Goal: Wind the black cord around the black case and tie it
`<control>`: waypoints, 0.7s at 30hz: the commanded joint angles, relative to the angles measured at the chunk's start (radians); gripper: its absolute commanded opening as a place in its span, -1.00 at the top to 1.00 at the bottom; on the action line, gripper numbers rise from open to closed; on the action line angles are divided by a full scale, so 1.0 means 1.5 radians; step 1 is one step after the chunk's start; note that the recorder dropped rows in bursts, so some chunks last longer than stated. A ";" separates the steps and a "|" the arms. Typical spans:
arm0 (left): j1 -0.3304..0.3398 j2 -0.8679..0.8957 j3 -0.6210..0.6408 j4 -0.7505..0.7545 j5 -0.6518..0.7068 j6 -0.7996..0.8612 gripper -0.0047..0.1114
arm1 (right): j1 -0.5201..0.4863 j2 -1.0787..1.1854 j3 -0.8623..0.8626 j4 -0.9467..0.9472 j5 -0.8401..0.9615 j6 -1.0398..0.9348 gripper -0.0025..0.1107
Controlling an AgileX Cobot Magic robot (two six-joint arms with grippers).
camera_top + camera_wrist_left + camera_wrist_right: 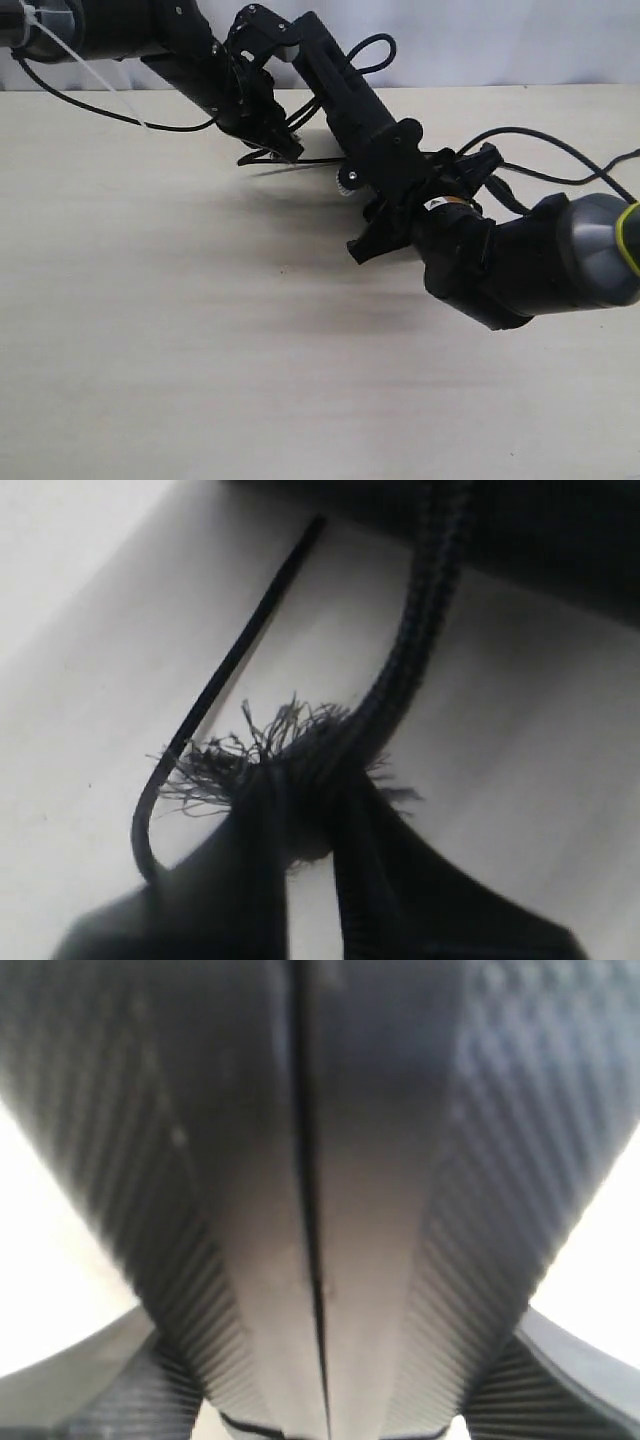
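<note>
black cord (400, 670): limp, light, braided; its frayed knot (290, 750) is pinched in the left tool (300, 830).
black case (380, 1160): rigid ribbed plastic, clamped by the right tool (322, 1400).
best hold: probably the knot, which should resist slipping.

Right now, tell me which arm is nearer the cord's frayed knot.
Left. The left gripper is clamped on the frayed knot of the black cord; the right arm sits further right in the exterior view, apart from the knot.
</note>
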 commanded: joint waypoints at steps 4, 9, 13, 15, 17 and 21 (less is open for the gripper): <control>-0.002 0.001 -0.003 -0.049 -0.041 0.091 0.92 | -0.002 -0.014 0.011 -0.017 0.042 -0.104 0.73; -0.002 0.001 -0.003 -0.050 -0.047 0.091 0.92 | -0.002 -0.020 -0.007 0.112 0.043 -0.104 -0.16; -0.002 0.001 -0.003 -0.050 -0.058 0.091 0.92 | -0.002 -0.083 -0.016 0.295 0.120 -0.237 -0.53; -0.002 0.001 -0.003 -0.050 -0.058 0.091 0.92 | -0.002 -0.115 -0.016 0.340 0.185 -0.285 -0.54; -0.002 0.001 -0.003 -0.050 -0.058 0.091 0.92 | -0.002 -0.148 -0.016 0.365 0.200 -0.286 -0.54; -0.002 0.001 -0.003 -0.050 -0.058 0.091 0.92 | -0.002 -0.214 -0.016 0.404 0.199 -0.306 -0.53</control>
